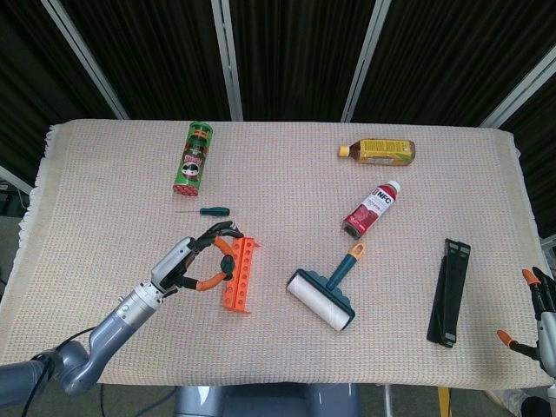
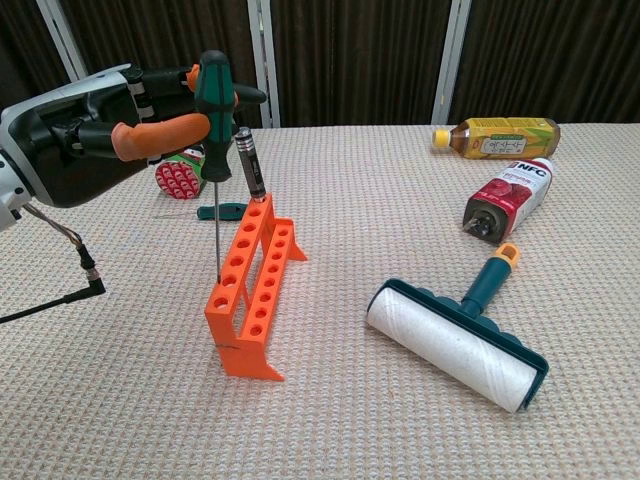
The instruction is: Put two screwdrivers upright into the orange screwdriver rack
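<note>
The orange screwdriver rack [image 2: 255,300] [image 1: 241,274] stands left of the table's middle. A dark-handled screwdriver [image 2: 248,163] stands tilted in its far end. My left hand [image 2: 110,130] [image 1: 185,265] grips a green-and-black screwdriver [image 2: 214,95] upright. Its thin shaft points down and the tip meets the rack's top near the near end; whether it is inside a hole I cannot tell. A small green screwdriver [image 2: 222,211] [image 1: 213,210] lies flat just beyond the rack. My right hand [image 1: 539,304] hangs at the table's right front corner, fingers apart and holding nothing.
A lint roller [image 2: 455,340] [image 1: 323,294] lies right of the rack. A red bottle [image 1: 371,208], a yellow tea bottle [image 1: 378,152] and a green can [image 1: 194,156] lie further back. A black bar [image 1: 450,291] rests near the right edge.
</note>
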Motion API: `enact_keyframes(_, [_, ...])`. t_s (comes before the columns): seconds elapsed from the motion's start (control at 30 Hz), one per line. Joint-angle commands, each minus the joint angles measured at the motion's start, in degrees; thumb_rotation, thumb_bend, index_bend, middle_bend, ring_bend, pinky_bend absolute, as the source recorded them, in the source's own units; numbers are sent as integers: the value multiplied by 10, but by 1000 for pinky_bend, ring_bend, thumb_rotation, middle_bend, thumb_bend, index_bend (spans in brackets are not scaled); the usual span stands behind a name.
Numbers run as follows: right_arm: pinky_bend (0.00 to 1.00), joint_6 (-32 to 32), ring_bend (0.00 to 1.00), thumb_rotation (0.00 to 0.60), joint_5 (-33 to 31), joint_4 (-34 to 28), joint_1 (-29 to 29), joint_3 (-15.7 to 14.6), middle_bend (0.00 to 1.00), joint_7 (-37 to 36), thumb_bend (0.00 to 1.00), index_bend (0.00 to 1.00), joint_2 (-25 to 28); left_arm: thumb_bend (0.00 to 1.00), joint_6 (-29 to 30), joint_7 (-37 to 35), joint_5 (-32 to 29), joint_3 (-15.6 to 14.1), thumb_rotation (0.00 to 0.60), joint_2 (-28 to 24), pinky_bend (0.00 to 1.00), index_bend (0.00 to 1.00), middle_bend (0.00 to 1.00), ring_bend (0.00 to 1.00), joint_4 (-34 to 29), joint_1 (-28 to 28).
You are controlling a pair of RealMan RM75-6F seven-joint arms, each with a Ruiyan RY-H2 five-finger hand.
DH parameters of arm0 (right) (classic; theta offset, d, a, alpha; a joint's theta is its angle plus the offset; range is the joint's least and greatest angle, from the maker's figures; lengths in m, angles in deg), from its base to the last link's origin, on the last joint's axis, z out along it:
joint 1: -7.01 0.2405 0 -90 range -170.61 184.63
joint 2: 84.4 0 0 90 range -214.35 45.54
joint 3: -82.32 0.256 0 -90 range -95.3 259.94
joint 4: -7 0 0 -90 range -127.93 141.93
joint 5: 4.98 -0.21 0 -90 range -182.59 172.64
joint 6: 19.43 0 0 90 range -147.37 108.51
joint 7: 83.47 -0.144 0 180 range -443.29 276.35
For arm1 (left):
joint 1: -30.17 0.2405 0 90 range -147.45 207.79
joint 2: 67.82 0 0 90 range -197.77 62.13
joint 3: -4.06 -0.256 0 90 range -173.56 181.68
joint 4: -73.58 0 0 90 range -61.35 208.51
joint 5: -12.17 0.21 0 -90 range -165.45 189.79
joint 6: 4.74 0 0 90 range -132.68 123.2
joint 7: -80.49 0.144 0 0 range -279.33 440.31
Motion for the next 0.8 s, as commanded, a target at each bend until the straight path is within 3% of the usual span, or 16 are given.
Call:
enact_keyframes(0.03, [0, 0, 0, 600, 0, 1, 0, 0, 0, -1, 0, 0, 0, 546, 0, 2, 0, -1, 600, 1, 0, 625, 176, 0, 0, -2])
enact_keyframes(0.8, [0, 2, 0, 600, -5, -1, -2, 1, 0, 2, 0, 0, 2, 546, -1, 4, -8, -3, 600, 10, 0, 624, 177, 0, 9, -18])
